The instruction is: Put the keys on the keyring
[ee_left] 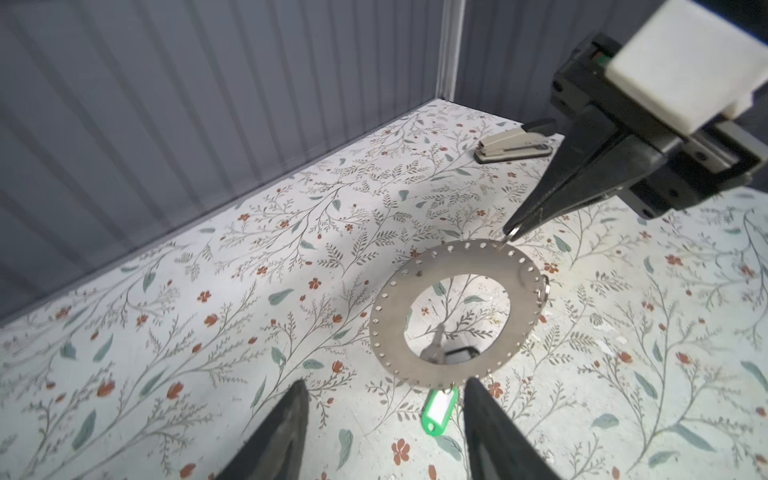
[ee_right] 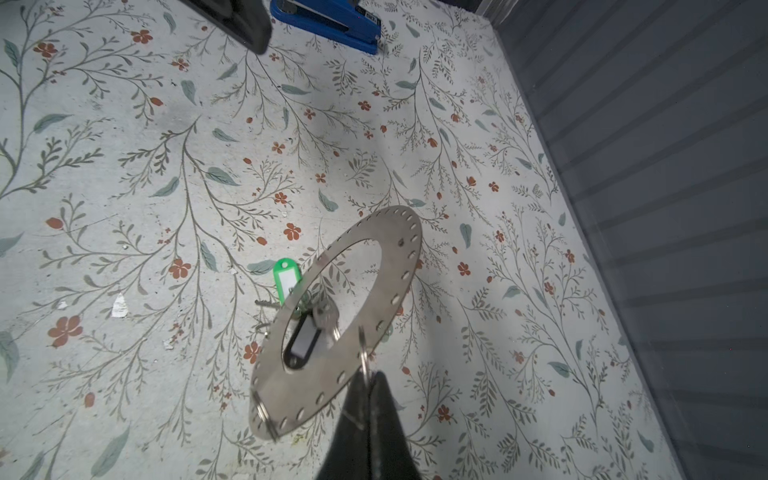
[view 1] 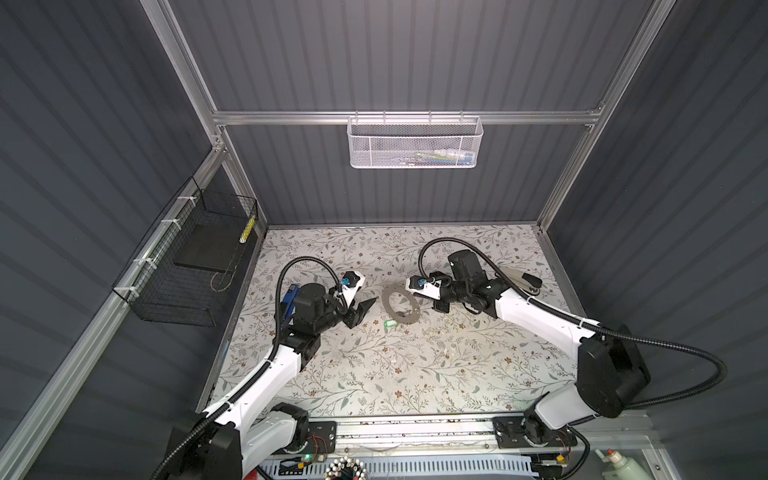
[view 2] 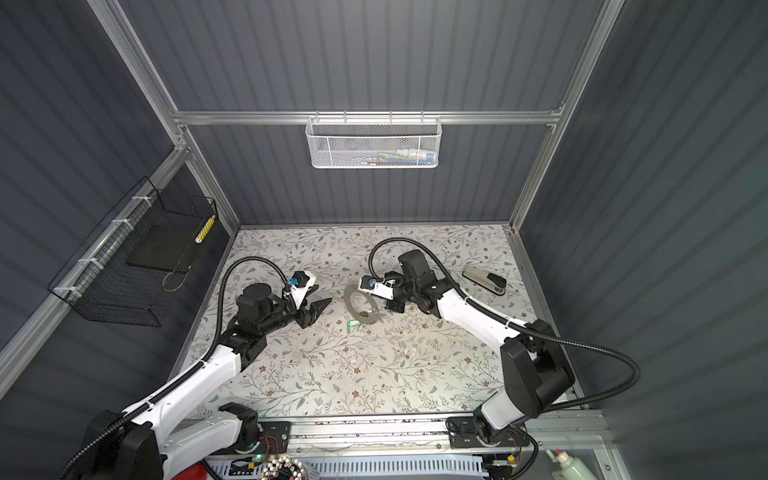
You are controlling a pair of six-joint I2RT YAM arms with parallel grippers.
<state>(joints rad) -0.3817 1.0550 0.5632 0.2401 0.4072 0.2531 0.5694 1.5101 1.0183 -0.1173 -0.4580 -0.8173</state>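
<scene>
The keyring (view 1: 386,300) (view 2: 348,300) (ee_left: 390,316) (ee_right: 395,286) is a flat grey metal annulus with small rim holes, mid-table, tilted up on one side. My right gripper (ee_left: 513,232) (ee_right: 370,376) is shut on a small split ring at its rim. A green tag (view 1: 390,323) (view 2: 353,323) (ee_left: 439,409) (ee_right: 284,280) lies at the opposite rim, its little ring touching the edge. A black tag (ee_left: 457,355) (ee_right: 303,338) with a silver key (ee_right: 324,316) shows through the hole. My left gripper (view 1: 365,309) (view 2: 320,309) (ee_left: 385,381) is open just short of the keyring, holding nothing.
A grey stapler (view 1: 521,278) (view 2: 484,279) (ee_left: 515,145) lies at the back right. A blue stapler (ee_right: 328,20) (view 1: 289,297) sits behind the left arm. A black wire basket (view 1: 187,257) hangs on the left wall and a white mesh basket (view 1: 415,141) on the back wall.
</scene>
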